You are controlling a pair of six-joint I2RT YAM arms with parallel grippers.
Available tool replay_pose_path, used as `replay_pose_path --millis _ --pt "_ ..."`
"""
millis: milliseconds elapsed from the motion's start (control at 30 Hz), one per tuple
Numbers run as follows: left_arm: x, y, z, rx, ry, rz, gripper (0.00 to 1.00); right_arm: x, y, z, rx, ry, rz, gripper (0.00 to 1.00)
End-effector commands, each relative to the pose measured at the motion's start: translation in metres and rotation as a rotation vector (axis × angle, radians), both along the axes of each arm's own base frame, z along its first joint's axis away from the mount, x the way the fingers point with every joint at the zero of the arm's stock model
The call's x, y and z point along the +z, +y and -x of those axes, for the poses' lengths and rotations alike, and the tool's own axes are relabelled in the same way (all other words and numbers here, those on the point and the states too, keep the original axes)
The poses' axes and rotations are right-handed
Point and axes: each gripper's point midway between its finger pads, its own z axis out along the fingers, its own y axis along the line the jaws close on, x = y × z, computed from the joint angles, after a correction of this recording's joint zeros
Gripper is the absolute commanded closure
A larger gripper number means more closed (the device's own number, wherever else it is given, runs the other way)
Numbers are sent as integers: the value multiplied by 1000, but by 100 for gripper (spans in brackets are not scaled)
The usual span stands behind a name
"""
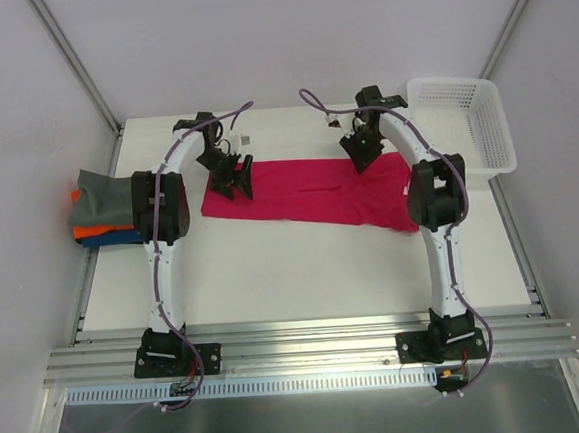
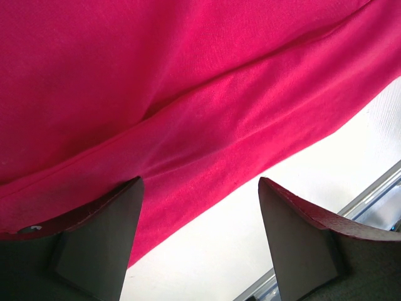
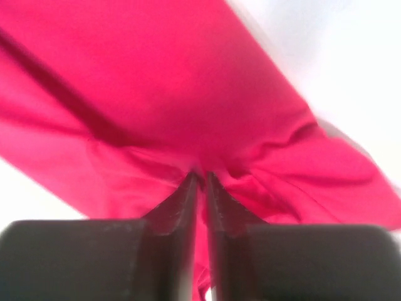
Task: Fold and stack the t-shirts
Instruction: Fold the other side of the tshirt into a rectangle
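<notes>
While the magenta t-shirt (image 1: 308,193) lies flat on the surface (image 1: 304,275), long axis left to right, the right end effector (image 1: 363,156) is at its right part, and the left end effector (image 1: 231,176) hangs wide open, empty, over its far left end.

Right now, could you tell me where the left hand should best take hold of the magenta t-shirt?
Likely its left end, from above: the magenta t-shirt lies flat as a long strip, the right hand is at its right part, and the open left hand hovers there.
</notes>
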Motion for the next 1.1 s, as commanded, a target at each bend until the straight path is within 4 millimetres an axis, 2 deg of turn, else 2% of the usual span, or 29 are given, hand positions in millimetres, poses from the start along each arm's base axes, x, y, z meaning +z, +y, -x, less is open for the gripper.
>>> replay_pose_path --millis 0,133,167,200,267,300,367,400,433,467,500,567,633,700,733,767,833,867,933,967,1000,1067 --pt "16 2 6 -13 -23 -27 25 -19 -9 -4 -16 28 90 69" --pt "19 2 6 -12 -27 -22 25 -12 -28 -4 -85 -15 112 46" --pt "19 2 6 -12 -26 -22 25 -7 -30 -5 -95 -36 109 45" --pt "20 1 5 -9 -29 -20 25 9 -32 -5 -109 -76 103 42" --pt "23 1 4 -10 -39 -20 25 25 -39 -3 -138 -97 91 41" --pt "25 1 4 -10 -42 -21 25 43 -40 -1 -147 -126 74 41" --pt "29 2 3 -10 -54 -21 24 55 -42 8 -166 -139 56 39" --pt "34 3 2 -9 -71 -32 23 73 -42 12 -165 -176 41 39" --pt "37 5 0 -10 -86 -41 21 73 -42 17 -163 -174 41 37" --pt "39 8 -1 -8 -97 -57 7 79 -43 19 -162 -187 37 34" --pt "47 11 -2 -8 -123 -72 1 85 -44 20 -163 -199 38 34" --pt "60 10 -4 -8 -155 -63 1 100 -46 23 -167 -223 28 33" --pt "86 5 -7 5 -202 -24 1 111 -45 30 -222 -212 -27 27" --pt "116 0 -20 35 -283 -4 1 104 -40 41 -299 -135 -123 21" --pt "122 4 -29 65 -322 -35 1 100 -37 46 -360 -89 -181 18" --pt "128 3 -37 121 -337 -37 1 84 -22 58 -442 23 -291 7" --pt "132 -3 -56 144 -395 -7 1 63 -17 65 -542 110 -344 5" --pt "132 -5 -64 167 -406 -5 1 46 -12 67 -559 147 -363 2" --pt "105 -4 -81 192 -394 -52 1 30 -5 69 -538 183 -343 3" --pt "104 -4 -88 197 -405 -56 1 14 -5 72 -530 224 -312 3" --pt "83 -3 -93 197 -376 -72 1 15 -3 67 -511 212 -306 3" --pt "72 -2 -99 196 -375 -83 1 12 1 65 -501 229 -318 4"
